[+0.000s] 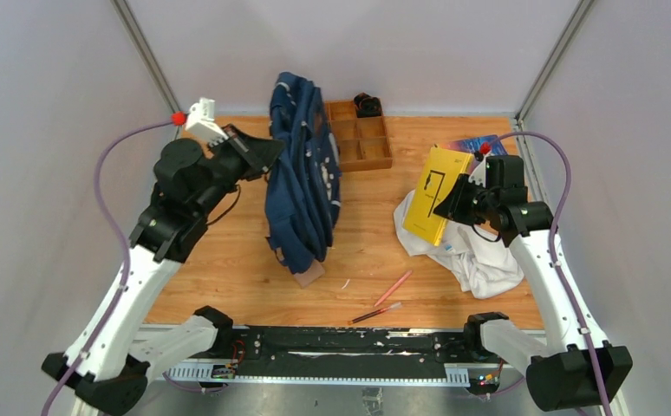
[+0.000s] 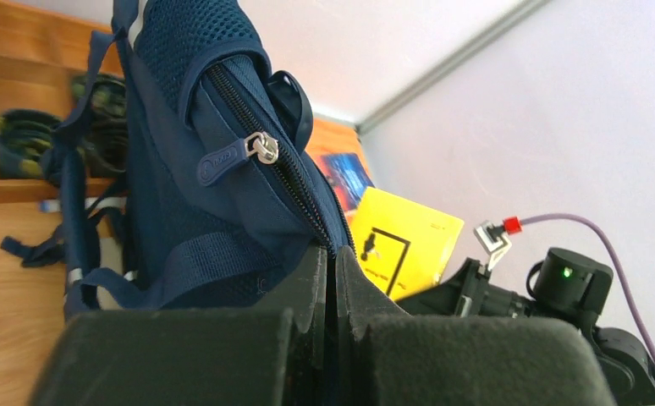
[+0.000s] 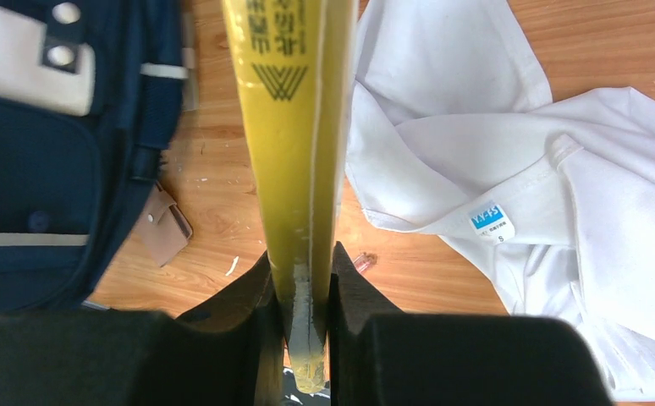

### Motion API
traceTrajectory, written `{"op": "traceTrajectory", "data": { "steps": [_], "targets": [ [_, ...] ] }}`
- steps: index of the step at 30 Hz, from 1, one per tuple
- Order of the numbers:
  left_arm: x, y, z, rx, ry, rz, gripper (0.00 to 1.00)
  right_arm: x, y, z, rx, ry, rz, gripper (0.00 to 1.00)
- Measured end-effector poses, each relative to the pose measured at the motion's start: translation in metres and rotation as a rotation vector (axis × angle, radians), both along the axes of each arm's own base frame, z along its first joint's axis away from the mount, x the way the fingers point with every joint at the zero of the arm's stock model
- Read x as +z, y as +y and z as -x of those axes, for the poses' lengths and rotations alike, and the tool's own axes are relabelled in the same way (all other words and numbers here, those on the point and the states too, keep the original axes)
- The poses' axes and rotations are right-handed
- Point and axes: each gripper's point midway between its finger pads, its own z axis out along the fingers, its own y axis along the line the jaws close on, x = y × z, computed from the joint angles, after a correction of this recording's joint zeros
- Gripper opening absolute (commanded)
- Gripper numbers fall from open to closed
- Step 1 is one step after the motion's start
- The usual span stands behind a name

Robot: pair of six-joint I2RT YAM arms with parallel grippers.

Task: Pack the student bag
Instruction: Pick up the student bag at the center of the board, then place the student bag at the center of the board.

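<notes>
Wooden tabletop, white walls on three sides. Student bag (image 1: 302, 178) hangs from the left gripper above mid-table, narrow edge toward the arms, grey-white patch facing right.

Left gripper (image 1: 267, 154) is at the bag's left side, high up. In the wrist view its jaws are pressed together, and the bag's zip seam runs straight into them, so they look pinched on a thin fold of the bag's fabric. Zip pull (image 2: 265, 150) sits above the pinch. I cannot tell whether the mouth is open.

Right gripper (image 1: 453, 204) hangs right of the bag, apart from it, jaws clamped on the lower edge of a yellow book (image 1: 436, 192). The book is raised off the table and tilted, over a white garment (image 1: 479, 251) that lies crumpled to the right of the bag. Wooden tray (image 1: 358, 139) stands behind the bag, to its right. Two pencils (image 1: 384, 299) lie in front of the bag, toward the arms.

Step in hand, as I judge it: one arm carries the bag while the other holds the book still.

The next move calls for an opening that faces the book. The right arm must bring the book's narrow edge into line with the zip, then slide it down inside without pushing the bag aside. The left pinch has to hold firm while it goes in.
</notes>
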Motion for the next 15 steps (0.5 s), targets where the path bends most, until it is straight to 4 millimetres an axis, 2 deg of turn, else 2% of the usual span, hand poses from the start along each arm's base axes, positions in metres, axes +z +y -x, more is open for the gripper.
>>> {"op": "traceTrajectory", "data": {
  "steps": [7, 10, 15],
  "targets": [
    [0.037, 0.073, 0.051, 0.223, -0.122, -0.022, 0.00, -0.001, 0.001, 0.000, 0.010, 0.003, 0.001, 0.00],
    [0.055, 0.097, 0.065, 0.309, -0.176, -0.019, 0.00, -0.002, 0.003, 0.000, 0.019, 0.009, -0.008, 0.00],
    [0.070, 0.120, 0.076, 0.392, -0.221, -0.025, 0.00, -0.001, 0.007, -0.001, 0.036, 0.008, -0.026, 0.00]
  ]
}}
